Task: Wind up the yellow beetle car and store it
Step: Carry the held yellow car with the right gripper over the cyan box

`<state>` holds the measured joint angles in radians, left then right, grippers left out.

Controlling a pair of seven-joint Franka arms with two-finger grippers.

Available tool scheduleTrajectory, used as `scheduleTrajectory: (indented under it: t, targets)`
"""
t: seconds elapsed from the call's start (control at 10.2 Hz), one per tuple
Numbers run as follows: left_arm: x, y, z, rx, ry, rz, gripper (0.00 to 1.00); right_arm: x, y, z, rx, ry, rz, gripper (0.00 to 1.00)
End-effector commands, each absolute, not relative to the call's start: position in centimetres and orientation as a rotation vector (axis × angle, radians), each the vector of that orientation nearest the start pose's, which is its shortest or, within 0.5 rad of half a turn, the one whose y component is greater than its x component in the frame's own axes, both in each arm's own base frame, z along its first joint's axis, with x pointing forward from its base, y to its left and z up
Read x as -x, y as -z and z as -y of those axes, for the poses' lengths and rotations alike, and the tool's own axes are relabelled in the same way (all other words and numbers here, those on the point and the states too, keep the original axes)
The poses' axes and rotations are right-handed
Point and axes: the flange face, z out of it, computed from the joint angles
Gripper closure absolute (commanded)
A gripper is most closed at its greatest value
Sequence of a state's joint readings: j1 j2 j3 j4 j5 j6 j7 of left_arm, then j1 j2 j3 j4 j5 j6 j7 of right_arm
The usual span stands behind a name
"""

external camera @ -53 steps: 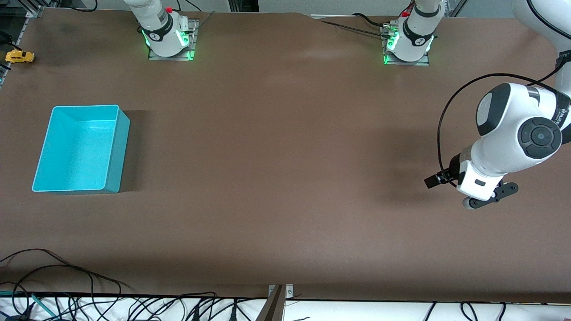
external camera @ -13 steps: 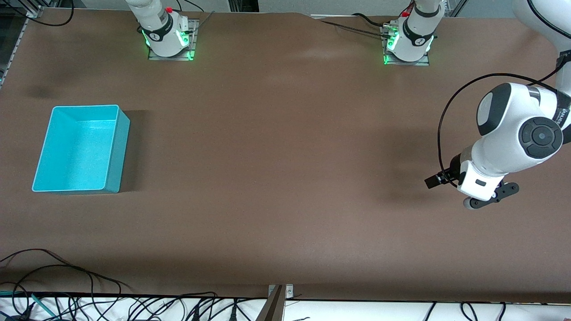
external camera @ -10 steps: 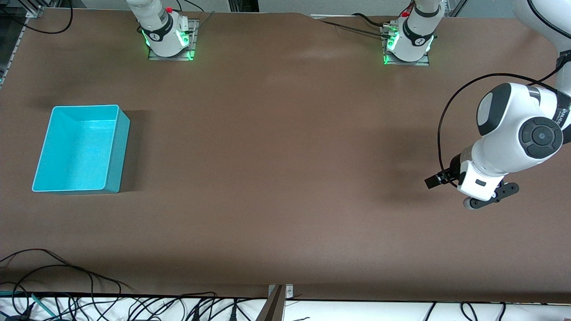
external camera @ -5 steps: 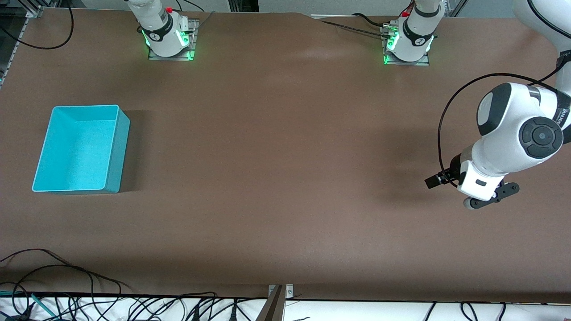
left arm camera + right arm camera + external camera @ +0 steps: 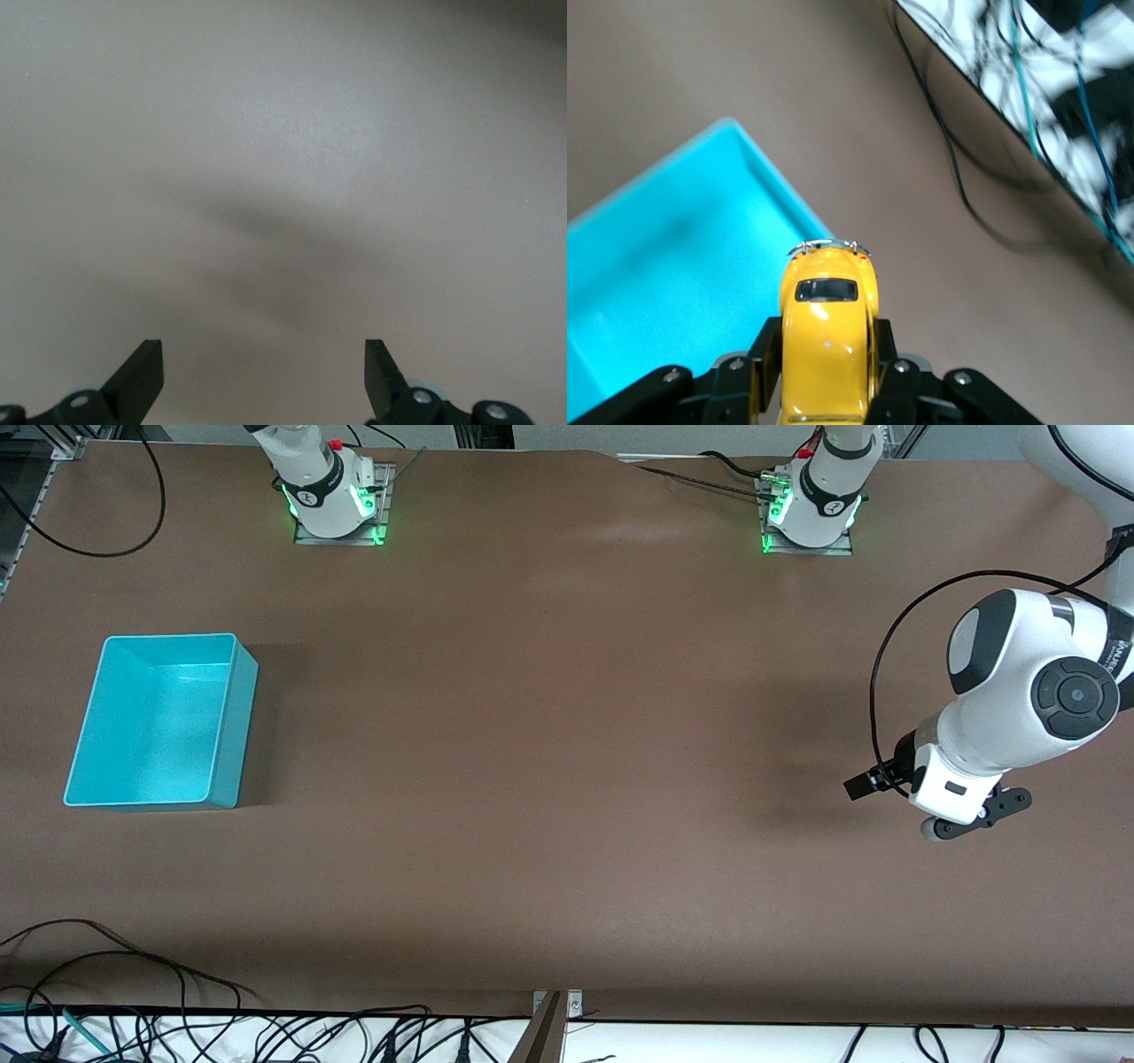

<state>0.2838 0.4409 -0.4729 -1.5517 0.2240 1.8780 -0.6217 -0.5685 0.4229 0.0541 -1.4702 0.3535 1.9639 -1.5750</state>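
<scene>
front view: the turquoise bin (image 5: 159,722) sits on the brown table (image 5: 567,779) toward the right arm's end. the left gripper (image 5: 970,824) hangs over the table at the left arm's end, that arm bent down and waiting. neither the yellow beetle car nor the right gripper shows here.

left wrist view: the left gripper (image 5: 264,376) has its fingers (image 5: 142,372) spread wide, holding nothing, over bare table.

right wrist view: the right gripper (image 5: 826,372) is clamped on the yellow beetle car (image 5: 828,341), held up in the air over the bin's edge (image 5: 771,186), cables (image 5: 1028,97) past the table's rim.
</scene>
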Motion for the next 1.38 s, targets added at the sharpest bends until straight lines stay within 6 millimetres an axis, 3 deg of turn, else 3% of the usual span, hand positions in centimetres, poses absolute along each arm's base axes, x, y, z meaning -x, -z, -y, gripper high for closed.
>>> scheduleTrajectory:
  t: [0.0,0.1,0.3,0.59,0.79,0.98,1.28]
  targets:
    - [-66.3,-41.9,6.6,3.047,-0.095,0.589,0.00,-65.1,-46.1,23.0,2.687,0.417,1.383,1.00]
    - [-66.3,-41.9,6.6,3.048,-0.095,0.587,0.00,-66.3,-46.1,19.0,2.659,0.392,1.435,1.00]
    - [-66.2,-41.8,6.6,3.049,-0.098,0.588,0.00,-66.9,-45.8,15.7,2.577,0.370,1.530,1.00]
    - [-66.3,-41.9,6.6,3.048,-0.095,0.587,0.00,-66.6,-45.3,16.2,2.479,0.356,1.678,1.00]
    - [-66.3,-41.9,6.6,3.048,-0.095,0.587,0.00,-66.6,-42.5,16.6,2.430,0.308,1.680,1.00]
    - [-66.2,-41.9,6.6,3.047,-0.095,0.587,0.00,-65.9,-39.5,16.4,2.356,0.142,1.655,1.00]
    - [-66.2,-41.8,6.6,3.047,-0.097,0.589,0.00,-68.1,-37.9,15.9,2.348,0.006,1.883,1.00]
